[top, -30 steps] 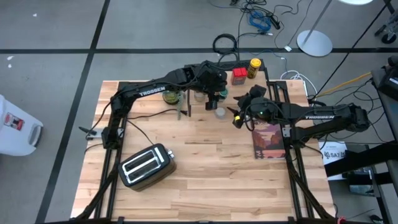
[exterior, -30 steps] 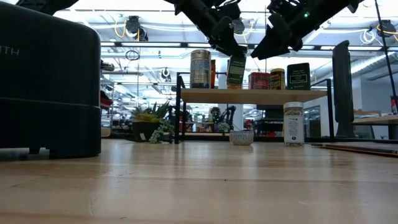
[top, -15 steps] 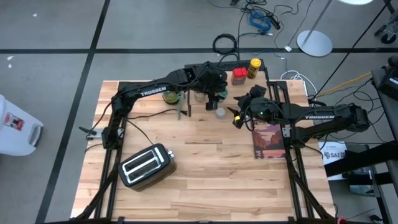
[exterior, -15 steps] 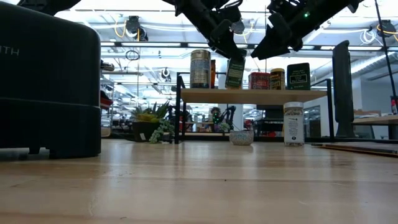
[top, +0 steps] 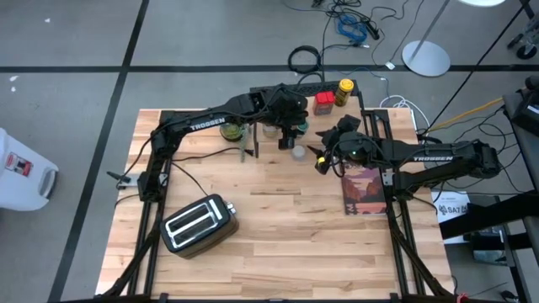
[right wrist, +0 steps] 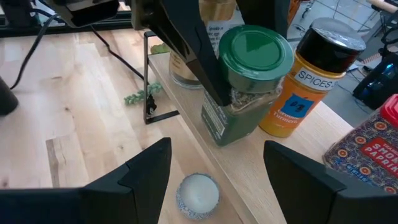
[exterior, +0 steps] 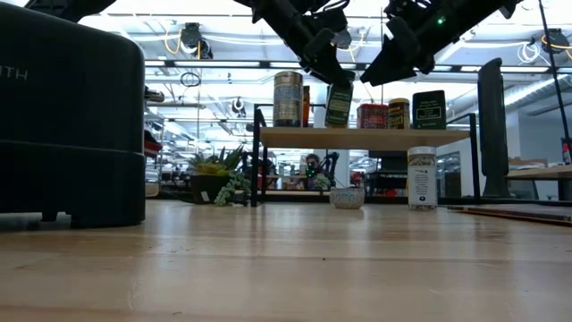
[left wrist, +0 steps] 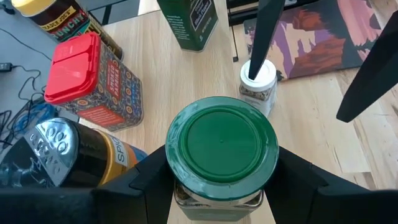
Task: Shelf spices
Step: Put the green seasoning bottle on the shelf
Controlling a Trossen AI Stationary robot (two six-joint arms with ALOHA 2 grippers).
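My left gripper (left wrist: 222, 186) is over the shelf (exterior: 366, 137), shut on a glass jar with a green lid (left wrist: 222, 142). The jar's base is level with the wood top in the low view. Around it on the shelf stand a red tin (left wrist: 87, 81), an orange bottle with a black lid (right wrist: 311, 81), a dark green tin (left wrist: 189, 22) and a yellow-lidded jar (top: 344, 91). My right gripper (right wrist: 217, 186) hangs open just in front of the shelf and touches nothing. Below it, a white-lidded spice jar (exterior: 422, 177) stands on the table. My left gripper pinches the green-lidded jar between its two fingers at the neck just under the lid (right wrist: 219, 93). The fingers (right wrist: 186, 43) come from above, slanting down. The jar (exterior: 339, 103) is slightly tilted with its base at the shelf top; whether it rests there, I cannot tell.
A small patterned bowl (right wrist: 198, 191) sits on the table in front of the shelf. A book (top: 364, 189) lies under the right arm. A toaster (top: 198, 223) stands near the table's near-left side, and a potted plant (top: 232, 130) is left of the shelf.
My left gripper has come down a little with the green-lidded jar toward the shelf top, staying shut on it.
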